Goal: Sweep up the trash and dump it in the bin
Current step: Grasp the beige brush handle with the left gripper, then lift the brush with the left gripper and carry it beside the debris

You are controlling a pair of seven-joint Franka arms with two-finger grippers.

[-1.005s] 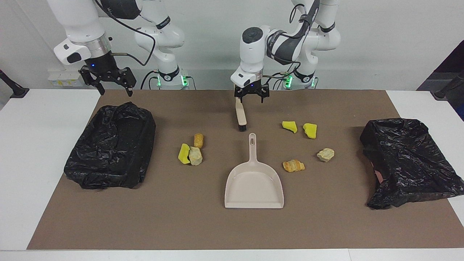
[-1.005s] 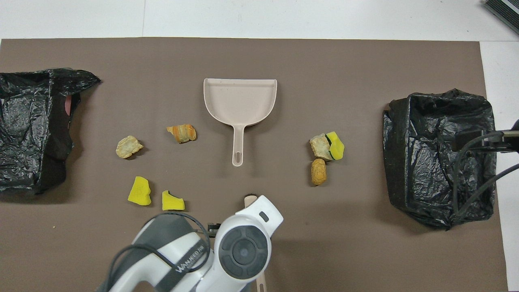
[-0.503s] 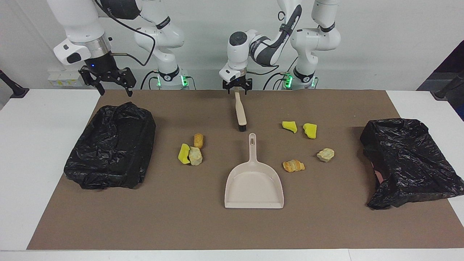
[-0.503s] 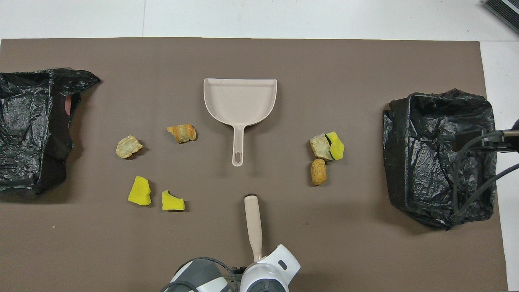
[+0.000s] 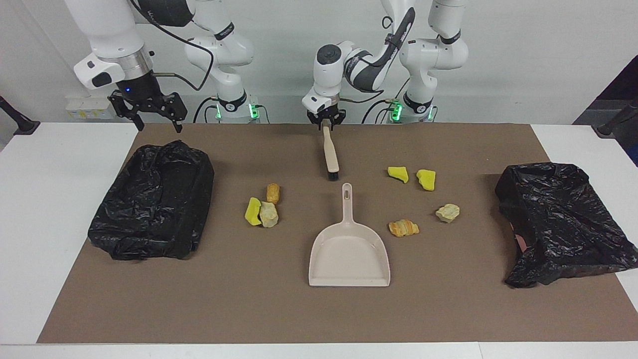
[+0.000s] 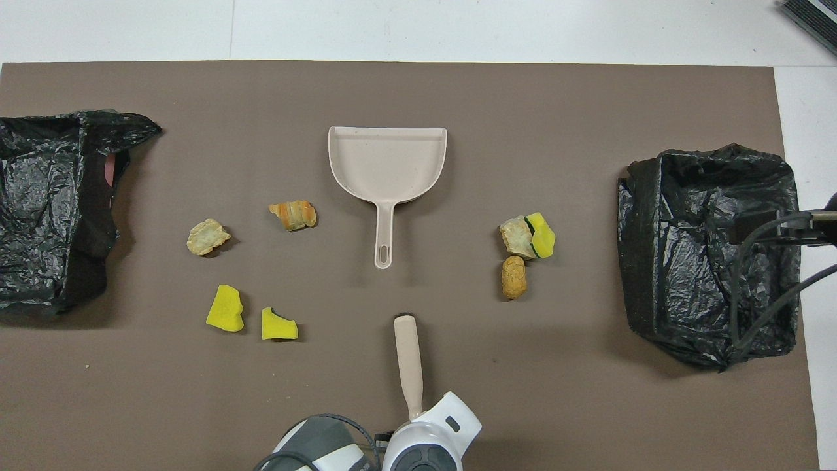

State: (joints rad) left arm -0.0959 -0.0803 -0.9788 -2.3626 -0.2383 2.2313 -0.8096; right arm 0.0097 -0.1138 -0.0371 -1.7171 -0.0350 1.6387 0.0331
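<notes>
Several trash lumps lie on the brown mat. Two yellow sponge chunks [image 5: 398, 174], a beige stone bit [image 5: 447, 213] and a bread piece [image 5: 403, 228] sit toward the left arm's end. A cluster of three [image 5: 264, 207] sits toward the right arm's end. The beige brush [image 5: 330, 157] [image 6: 409, 366] lies flat, bristles toward the dustpan [image 5: 349, 254]. My left gripper [image 5: 325, 125] is down at the handle's end nearest the robots, closing on it. My right gripper [image 5: 149, 112] hangs open above the mat's edge by a black-bagged bin [image 5: 152, 199].
A second black-bagged bin [image 5: 558, 222] stands at the left arm's end of the table. The dustpan's handle [image 6: 384, 235] points at the brush's bristles, a small gap between them. White table shows around the mat.
My left gripper pulled back from over the brush toward the robots, dropped to the handle's end and began closing on it. The brush, the trash and the right arm have not moved.
</notes>
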